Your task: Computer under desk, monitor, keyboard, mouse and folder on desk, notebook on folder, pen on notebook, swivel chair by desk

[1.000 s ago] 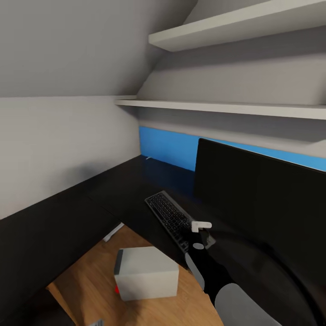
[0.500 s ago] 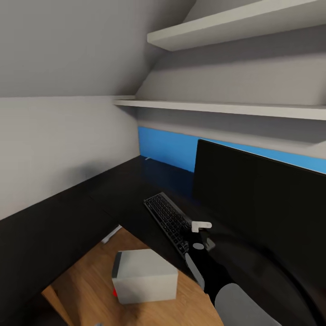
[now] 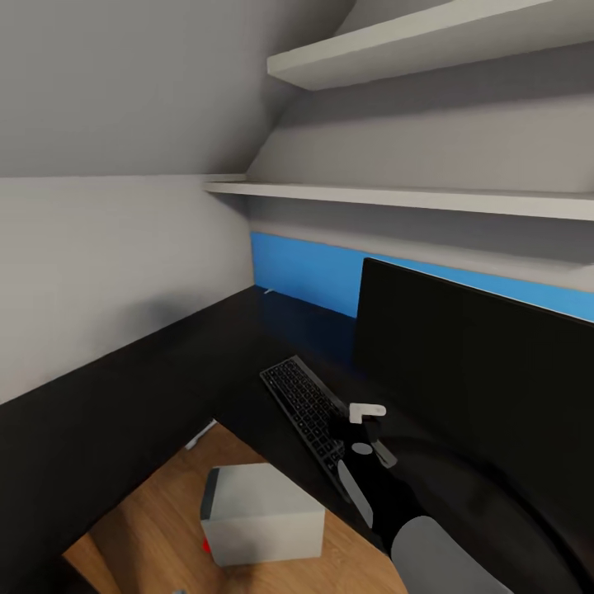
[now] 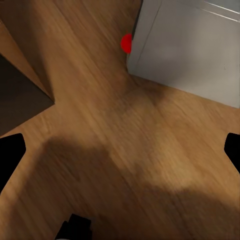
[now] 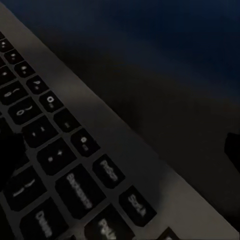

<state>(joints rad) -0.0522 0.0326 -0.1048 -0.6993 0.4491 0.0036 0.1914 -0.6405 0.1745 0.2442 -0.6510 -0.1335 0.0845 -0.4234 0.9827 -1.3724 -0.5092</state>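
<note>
Our right hand [image 3: 356, 433] hovers, fingers spread and empty, over the slim dark grey keyboard [image 3: 307, 406], which lies on the long black bench [image 3: 124, 396] beside the wide black-fronted monitor [image 3: 478, 371]; our left hand [image 4: 120, 150] gapes empty above wooden floor [image 4: 100, 150].

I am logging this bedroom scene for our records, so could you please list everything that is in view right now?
desk: one, black, L-shaped, running along the walls.
monitor: one, black screen, upright on the desk at the right.
keyboard: one, dark grey with black keys, flat on the desk in front of the monitor.
computer: one, pale grey box with a darker face and a red mark, on the wood floor by the desk's inner corner.
shelves: two, white, on the wall above the desk.
blue panel: one, bright blue, along the wall behind the desk.
floor: wood-coloured.
right gripper: one, black and white, over the keyboard's near end.
left gripper: one, black fingertips, open above the floor near the computer.
</note>
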